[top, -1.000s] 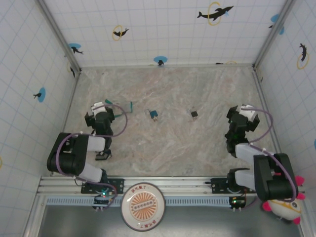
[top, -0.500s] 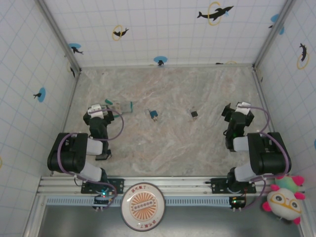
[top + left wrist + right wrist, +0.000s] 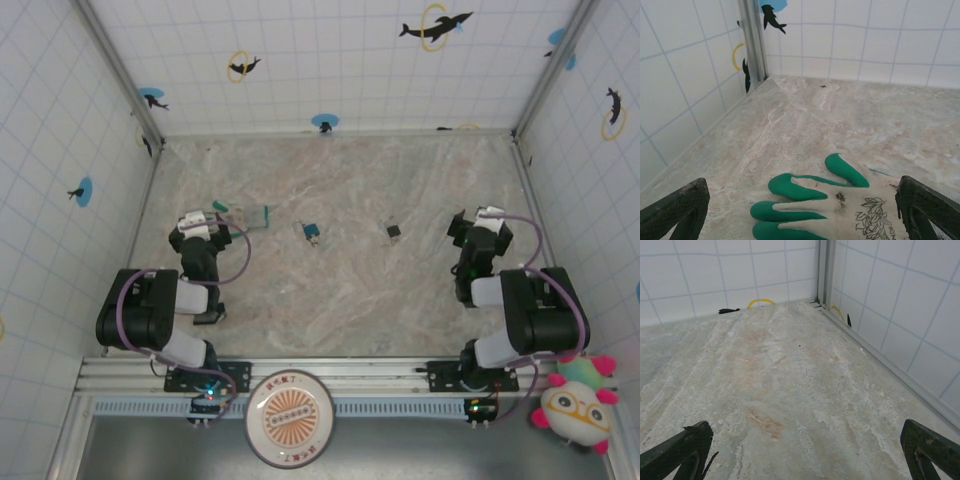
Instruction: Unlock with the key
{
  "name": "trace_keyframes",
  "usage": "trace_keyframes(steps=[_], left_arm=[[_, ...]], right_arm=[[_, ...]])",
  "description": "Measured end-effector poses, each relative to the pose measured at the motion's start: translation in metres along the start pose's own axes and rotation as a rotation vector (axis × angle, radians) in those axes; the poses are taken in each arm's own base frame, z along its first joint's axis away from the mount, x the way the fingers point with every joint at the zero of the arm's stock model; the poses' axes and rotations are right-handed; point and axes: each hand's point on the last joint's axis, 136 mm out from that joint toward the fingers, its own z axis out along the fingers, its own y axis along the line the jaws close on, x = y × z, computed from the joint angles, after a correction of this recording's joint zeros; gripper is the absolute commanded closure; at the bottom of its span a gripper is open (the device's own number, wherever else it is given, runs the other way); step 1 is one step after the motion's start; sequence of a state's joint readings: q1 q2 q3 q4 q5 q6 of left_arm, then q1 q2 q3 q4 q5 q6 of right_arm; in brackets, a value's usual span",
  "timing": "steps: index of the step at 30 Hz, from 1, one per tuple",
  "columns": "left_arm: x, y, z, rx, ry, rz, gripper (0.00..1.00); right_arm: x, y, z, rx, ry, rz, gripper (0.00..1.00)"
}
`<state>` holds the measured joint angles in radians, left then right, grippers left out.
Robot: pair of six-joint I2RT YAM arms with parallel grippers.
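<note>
At the left, the left arm's fingers (image 3: 677,209) stand spread wide and empty, a green-tipped glove (image 3: 840,202) just ahead of them, while the task's things lie in the middle of the table (image 3: 350,295), well apart from both arms: a small blue piece (image 3: 312,233) and, to its right, a small dark piece (image 3: 394,231), too small to tell key from lock. Both look light, stiff and prone to skid when pinched, so I would take the key by its broad head. At the right, the right arm's fingers (image 3: 682,449) are likewise spread and empty above the smooth marbled surface, boxed in by white tiled walls (image 3: 330,70).
</note>
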<state>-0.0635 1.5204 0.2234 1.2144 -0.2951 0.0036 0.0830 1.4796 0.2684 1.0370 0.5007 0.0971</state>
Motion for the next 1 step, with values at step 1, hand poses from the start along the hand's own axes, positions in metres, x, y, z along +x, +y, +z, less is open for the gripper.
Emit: trace_keyframes(steps=[1], left_arm=[[0.0,0.0,0.0,0.0,0.0,0.0,0.02]], right_arm=[[0.0,0.0012,-0.0004,-0.003,0.0,-0.001,0.0]])
